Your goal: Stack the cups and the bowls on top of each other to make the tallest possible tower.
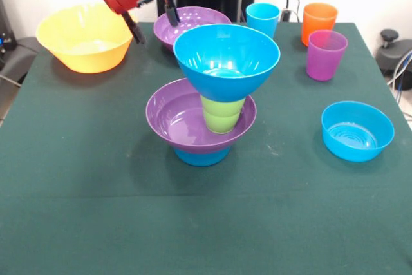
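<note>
The tower stands mid-table: a small blue bowl lowest, a wide purple bowl on it, a lime green cup in that, and the large blue bowl on top. My gripper is open and empty at the far left, between the large yellow bowl and the second purple bowl. One finger is in front of that purple bowl's rim. The light blue cup, orange cup and purple cup stand at the far right. The other small blue bowl sits at the right.
The table has a dark green cloth. Cables and a black stand lie beyond its right edge.
</note>
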Action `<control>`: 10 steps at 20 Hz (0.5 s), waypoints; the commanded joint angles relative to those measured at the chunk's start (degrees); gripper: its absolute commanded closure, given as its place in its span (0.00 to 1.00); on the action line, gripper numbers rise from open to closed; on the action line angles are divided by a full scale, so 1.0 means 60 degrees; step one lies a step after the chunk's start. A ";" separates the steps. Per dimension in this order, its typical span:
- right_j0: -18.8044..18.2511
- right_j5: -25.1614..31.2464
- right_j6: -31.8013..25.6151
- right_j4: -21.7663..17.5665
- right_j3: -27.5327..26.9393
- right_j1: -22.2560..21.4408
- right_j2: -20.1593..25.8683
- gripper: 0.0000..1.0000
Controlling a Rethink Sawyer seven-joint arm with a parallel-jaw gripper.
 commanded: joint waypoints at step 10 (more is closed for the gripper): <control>0.0042 0.2175 -0.4933 -0.0806 -0.2318 -0.0328 0.0254 0.00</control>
